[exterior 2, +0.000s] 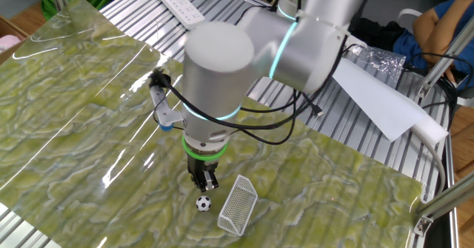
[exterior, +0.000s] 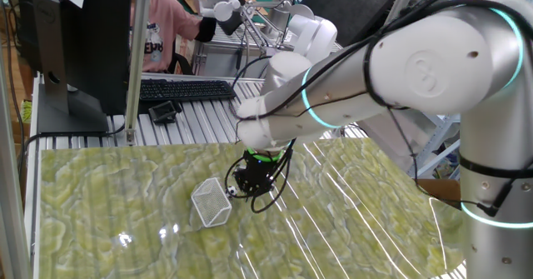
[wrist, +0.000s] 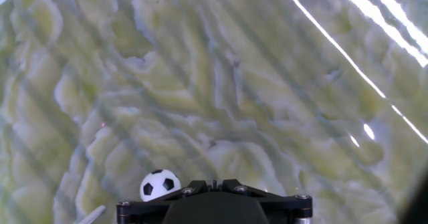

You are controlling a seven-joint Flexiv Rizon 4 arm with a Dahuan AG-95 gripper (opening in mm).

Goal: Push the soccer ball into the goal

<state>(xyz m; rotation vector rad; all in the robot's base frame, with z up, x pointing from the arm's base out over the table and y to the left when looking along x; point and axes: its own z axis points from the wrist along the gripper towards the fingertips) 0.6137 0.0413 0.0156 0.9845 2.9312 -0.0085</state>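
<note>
Your claw (exterior 2: pixel 204 181) sits nearest the hand view's lens, pointing down at the worktop (exterior 2: pixel 89 100) with its jaws drawn fully together and nothing between them. Just beside it lies the soccer ball (exterior 2: pixel 204 203), resting on the green marbled mat; in the hand view the soccer ball (wrist: pixel 160 184) peeks out at the left of the claw's black body, very near it, though you cannot tell from these pictures whether they touch. A little further along stands the goal (exterior 2: pixel 238 203), close to the ball but apart from it, with the ball outside the netting. In one fixed view the goal (exterior: pixel 211 201) shows to the left of the claw (exterior: pixel 250 179), while the ball is visible between them. Judging by this, you are at the step of lining up behind the ball, with the push itself not yet done. Your next move likely calls for a low, gentle sweep toward the goal's open side, kept straight so the ball does not roll off past the frame.
</note>
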